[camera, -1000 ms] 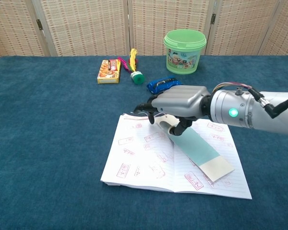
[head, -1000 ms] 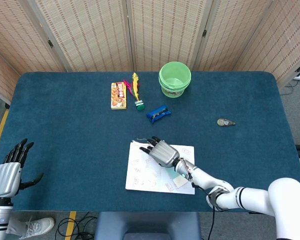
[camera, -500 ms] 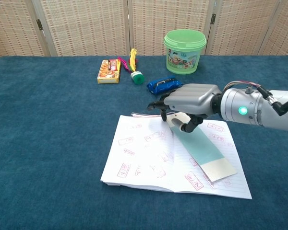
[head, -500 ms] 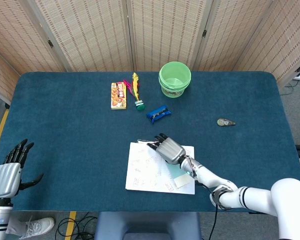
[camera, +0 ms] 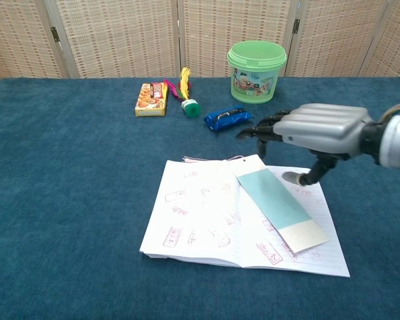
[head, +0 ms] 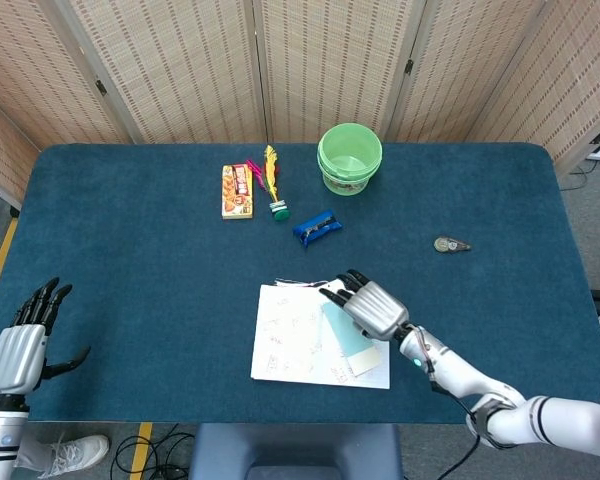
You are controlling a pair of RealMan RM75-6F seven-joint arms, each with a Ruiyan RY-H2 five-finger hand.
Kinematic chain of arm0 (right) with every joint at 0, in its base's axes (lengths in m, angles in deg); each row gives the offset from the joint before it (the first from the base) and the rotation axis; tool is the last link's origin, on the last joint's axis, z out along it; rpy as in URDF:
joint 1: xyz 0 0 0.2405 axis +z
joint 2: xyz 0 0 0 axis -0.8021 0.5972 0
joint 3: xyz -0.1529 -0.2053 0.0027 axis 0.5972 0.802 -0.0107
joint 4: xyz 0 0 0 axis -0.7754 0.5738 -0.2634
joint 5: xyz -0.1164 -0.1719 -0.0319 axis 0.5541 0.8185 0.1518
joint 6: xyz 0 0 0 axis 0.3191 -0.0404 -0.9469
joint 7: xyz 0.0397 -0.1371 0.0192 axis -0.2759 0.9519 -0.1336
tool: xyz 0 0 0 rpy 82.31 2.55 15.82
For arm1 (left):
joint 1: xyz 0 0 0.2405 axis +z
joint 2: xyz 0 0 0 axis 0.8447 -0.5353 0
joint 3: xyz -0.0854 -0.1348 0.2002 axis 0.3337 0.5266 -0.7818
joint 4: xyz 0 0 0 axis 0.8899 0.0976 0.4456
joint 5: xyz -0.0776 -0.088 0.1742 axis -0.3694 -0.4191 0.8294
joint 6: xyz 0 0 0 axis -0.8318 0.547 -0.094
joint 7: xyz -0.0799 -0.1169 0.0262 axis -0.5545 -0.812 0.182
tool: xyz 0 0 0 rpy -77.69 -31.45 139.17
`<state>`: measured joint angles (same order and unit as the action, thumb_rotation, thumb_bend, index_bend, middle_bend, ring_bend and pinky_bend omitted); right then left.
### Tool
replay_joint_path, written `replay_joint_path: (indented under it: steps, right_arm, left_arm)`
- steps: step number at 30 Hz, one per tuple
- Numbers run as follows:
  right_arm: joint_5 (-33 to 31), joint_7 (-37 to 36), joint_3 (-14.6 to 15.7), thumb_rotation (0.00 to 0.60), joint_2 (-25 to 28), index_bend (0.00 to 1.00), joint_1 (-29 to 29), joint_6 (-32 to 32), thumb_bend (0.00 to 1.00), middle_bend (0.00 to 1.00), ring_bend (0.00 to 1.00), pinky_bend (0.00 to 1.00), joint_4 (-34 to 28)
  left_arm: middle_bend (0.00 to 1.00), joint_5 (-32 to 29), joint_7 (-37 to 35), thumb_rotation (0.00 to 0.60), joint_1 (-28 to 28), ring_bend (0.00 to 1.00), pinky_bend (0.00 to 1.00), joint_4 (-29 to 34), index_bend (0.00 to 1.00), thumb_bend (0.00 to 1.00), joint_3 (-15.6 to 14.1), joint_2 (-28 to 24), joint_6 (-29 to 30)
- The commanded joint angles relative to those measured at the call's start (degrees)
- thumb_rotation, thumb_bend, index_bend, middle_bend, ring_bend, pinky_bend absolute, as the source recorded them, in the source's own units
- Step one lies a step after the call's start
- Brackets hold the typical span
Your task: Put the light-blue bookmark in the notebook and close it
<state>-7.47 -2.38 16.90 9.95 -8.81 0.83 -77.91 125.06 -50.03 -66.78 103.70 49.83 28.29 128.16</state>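
A: Chest view, item one: notebook (camera: 213,220), lying open and flat on the blue bench (camera: 67,200), pages covered with red stamp marks. Where is the bookmark?

B: Light-blue bookmark (camera: 280,208), one, lying diagonally across the notebook's right-hand page, its pale lower end toward the near edge. Nothing holds it.

A: Right hand?

B: Right hand (camera: 313,130), hovering above the far right part of the notebook, palm down, its fingers (camera: 257,130) spread and empty. The thumb hangs down close to the page; contact cannot be told. In the head view the same hand (head: 370,303) sits over the bookmark's upper end.

A: Left hand?

B: Left hand (head: 20,345), head view only, at the near left corner of the bench, fingers apart, holding nothing.

A: Containers?

B: One green bucket (camera: 257,70), upright at the far side of the bench, printed picture on its wall. From the head view its inside shows green with no contents to be made out.

A: Remaining stock?

B: A blue packet (camera: 227,119) just in front of the bucket and to its left; a yellow feathered shuttlecock (camera: 187,93) with a green base; a flat orange box (camera: 151,99) beside that; and a small grey tapered object (head: 450,244) well apart on the right, too small to identify.
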Motion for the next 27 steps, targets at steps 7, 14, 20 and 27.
replay_joint_path:
  steps: [7,14,20,27]
  right_arm:
    - [5.6,-4.9,5.6,0.600,3.1,0.00,-6.4,-4.7,0.42,0.30,0.04,0.07,-1.2]
    - [8.3,-8.2,7.0,0.600,1.4,0.00,-9.0,-6.4,0.45,0.31,0.00,0.00,2.8]
    - [9.2,-9.5,7.2,0.600,0.0,0.00,-10.0,-6.0,0.45,0.31,0.00,0.00,4.7]
    - [10.4,-9.8,6.9,0.600,-0.9,0.00,-10.3,-5.7,0.45,0.30,0.00,0.00,5.3]
  left_arm:
    - [0.03,1.2,1.4,0.600,-0.4,0.04,0.16,1.8,0.11,0.26,-0.2,0.0,-0.2]
    - [0.03,1.4,1.8,0.600,-0.4,0.04,0.16,2.7,0.11,0.26,-0.5,-0.3,-0.4]
    - [0.03,1.6,1.6,0.600,-0.3,0.04,0.16,3.1,0.11,0.26,-0.7,-0.5,-0.5]
    - [0.03,1.6,1.4,0.600,-0.2,0.04,0.16,3.1,0.11,0.26,-0.7,-0.6,-0.4]
